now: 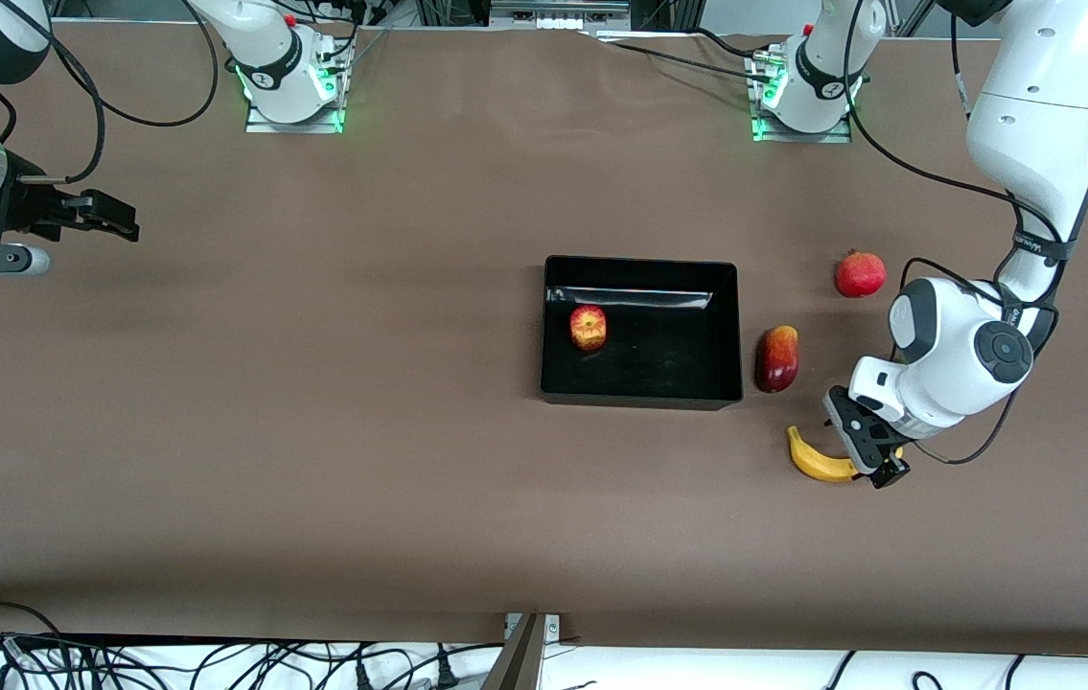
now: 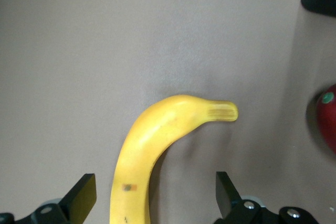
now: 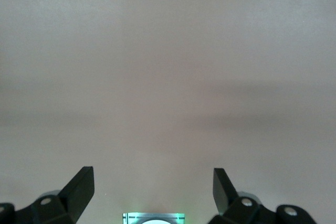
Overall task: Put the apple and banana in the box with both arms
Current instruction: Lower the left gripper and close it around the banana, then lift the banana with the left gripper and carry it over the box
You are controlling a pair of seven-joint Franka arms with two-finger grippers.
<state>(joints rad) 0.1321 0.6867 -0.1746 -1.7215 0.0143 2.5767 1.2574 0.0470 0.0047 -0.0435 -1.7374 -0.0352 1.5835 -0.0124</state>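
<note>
Fingers of our right gripper (image 1: 117, 216) stand spread and empty, up over the bare brown desk (image 1: 313, 431) at the right arm's end, where that arm waits; its wrist view shows desk surface and, at the bottom edge, a bright white and teal-lit piece between the two black fingers (image 3: 79, 187). Moving along the front view we come to the box (image 1: 639, 393), sitting about mid-desk, toward the left arm's end. In it lies the apple (image 1: 588, 327), near the wall on the right arm's side and apart from the other walls, dimpled top facing up. Just beside the box, on the left arm's side, lies an oval dark red-and-yellow fruit (image 1: 777, 358), not touching the wall as far as we can tell. Nearer the front camera than that fruit lies the banana (image 1: 817, 461), flat on the desk outside the box, its curve opening away from the camera. Farther from the camera, toward the left arm's end, sits a red pomegranate (image 1: 860, 274), well apart from the banana. Our left gripper (image 1: 874, 455) is low over the banana's end toward the left arm's side, fingers (image 2: 81, 195) spread to either side of the yellow body (image 2: 152, 150) without pressing on it; the wrist view shows clear desk between each finger and the peel.
</note>
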